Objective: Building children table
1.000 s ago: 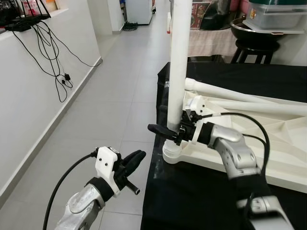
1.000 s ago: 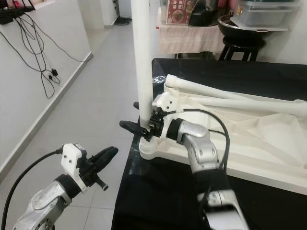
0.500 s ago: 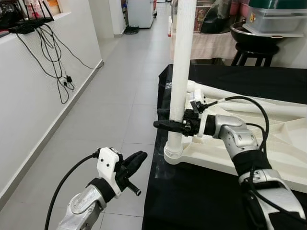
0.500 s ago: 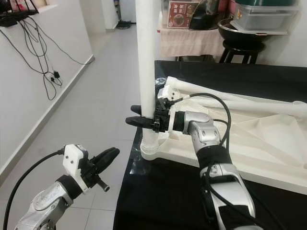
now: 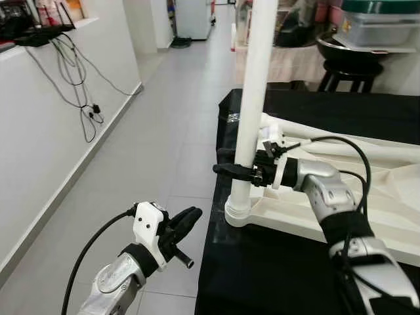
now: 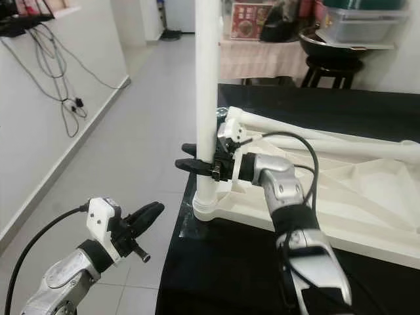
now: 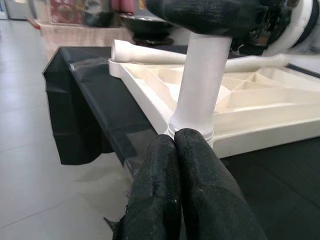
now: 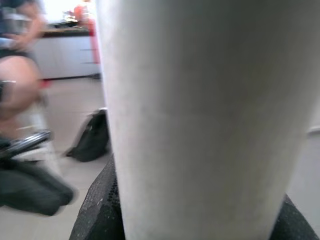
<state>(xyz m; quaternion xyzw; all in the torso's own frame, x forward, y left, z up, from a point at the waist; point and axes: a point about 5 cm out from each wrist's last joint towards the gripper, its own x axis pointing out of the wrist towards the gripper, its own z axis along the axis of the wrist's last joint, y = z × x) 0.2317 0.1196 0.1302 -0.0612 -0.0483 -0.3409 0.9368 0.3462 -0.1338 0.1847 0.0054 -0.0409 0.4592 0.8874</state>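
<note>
A white children's tabletop (image 5: 394, 216) lies upside down on a black-covered table (image 5: 262, 275). A white table leg (image 5: 252, 105) stands upright in the corner socket (image 5: 237, 213) at the near left corner. My right gripper (image 5: 231, 170) is shut on this leg a little above the socket; in the right wrist view the leg (image 8: 200, 120) sits close between the black fingers (image 8: 97, 210). My left gripper (image 5: 187, 216) hangs shut over the floor, left of the table, holding nothing; its fingers (image 7: 180, 190) point at the leg's base (image 7: 192, 127).
Two more white legs (image 5: 341, 141) lie across the tabletop. A white wall with dangling black cables (image 5: 72, 72) runs along the left. A black stool (image 5: 348, 65) and a cloth-covered table (image 5: 289, 62) stand behind. Grey tiled floor (image 5: 151, 151) lies left of the table.
The right gripper has turned on the leg, its fingers now more level. The leg leans slightly differently. The left arm has stayed still.
</note>
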